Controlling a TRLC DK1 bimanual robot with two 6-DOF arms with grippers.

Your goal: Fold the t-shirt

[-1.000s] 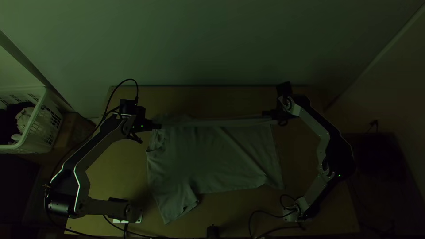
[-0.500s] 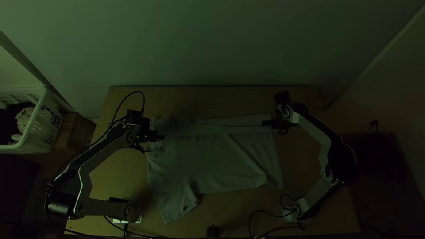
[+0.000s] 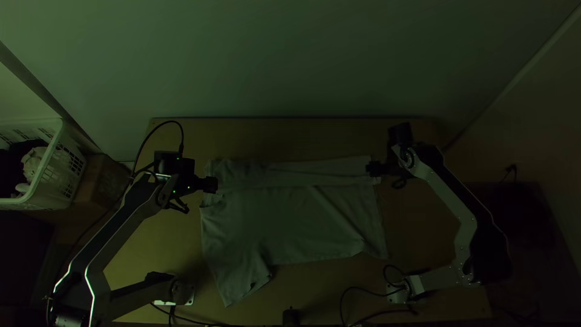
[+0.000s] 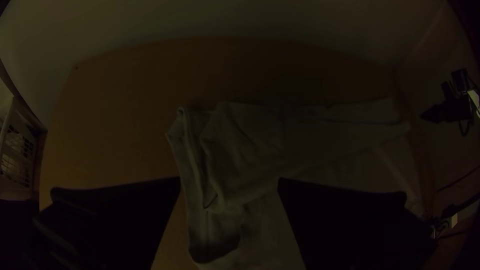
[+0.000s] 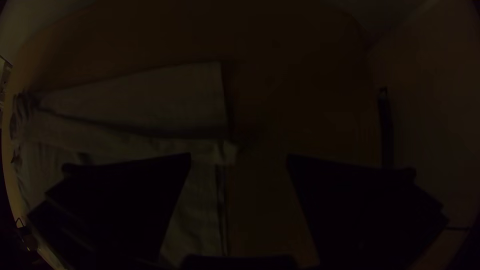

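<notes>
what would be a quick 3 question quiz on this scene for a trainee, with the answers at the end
1. True or false: the left tool and the right tool both have their fingers spread apart.

2. How does the t-shirt lie on the table?
a) bunched into a ball
b) mostly spread, with a folded band along its far side
c) folded into a small neat square

3. Fill in: in the top view, the light-coloured basket stands off the table's ____ side.

Key: 1 true; 2 b; 3 left
</notes>
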